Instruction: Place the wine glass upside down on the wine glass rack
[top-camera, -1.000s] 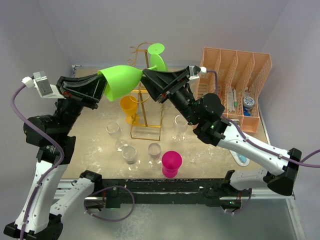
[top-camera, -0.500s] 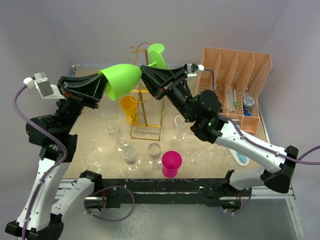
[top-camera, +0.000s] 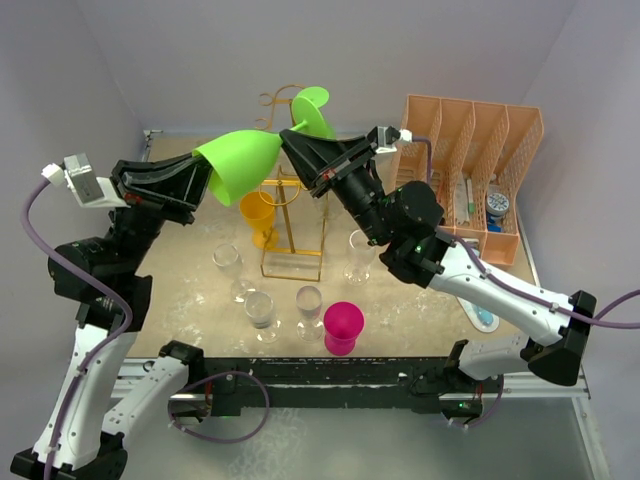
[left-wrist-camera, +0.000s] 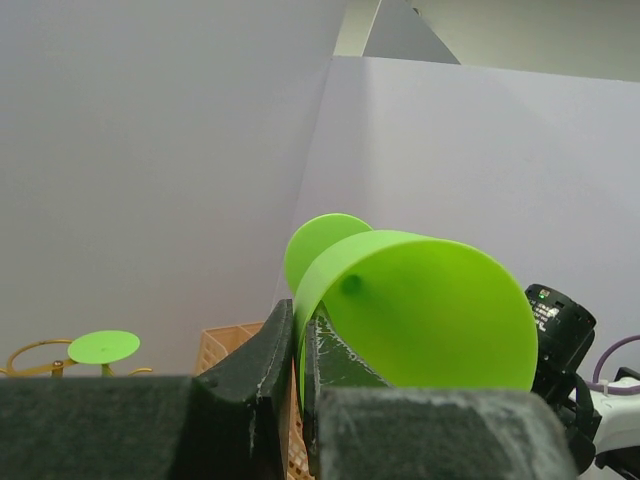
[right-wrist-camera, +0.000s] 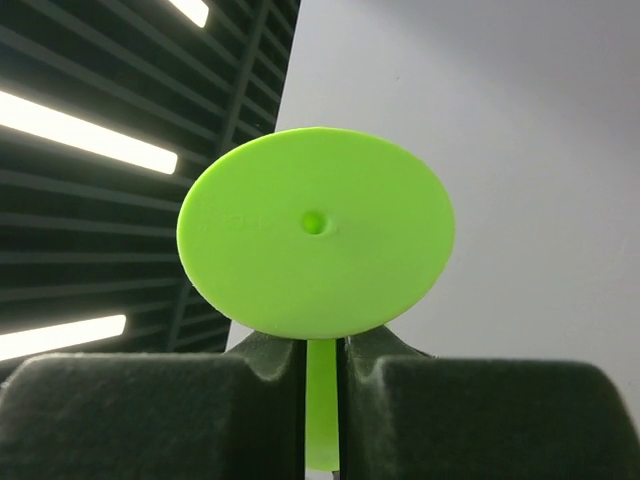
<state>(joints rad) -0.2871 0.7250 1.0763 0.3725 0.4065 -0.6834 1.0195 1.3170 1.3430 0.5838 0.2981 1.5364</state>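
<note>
While both arms reach out over the sandy surface (top-camera: 180, 300), the gold wire wine glass rack (top-camera: 291, 225) stands below and between the two tools, and a peach mesh organizer (top-camera: 470, 140) sits to the right of the right tool. The green wine glass (top-camera: 240, 165) hangs on its side in the air above the rack, spanning from tool to tool. The left tool (top-camera: 205, 182) is clamped on the bowl's wall at the rim. The right tool (top-camera: 297, 150) is closed on the thin stem right by the bowl. A yellow glass (top-camera: 258, 215) stands below the left tool, and a pink cup (top-camera: 343, 328) near the table's front edge.
</note>
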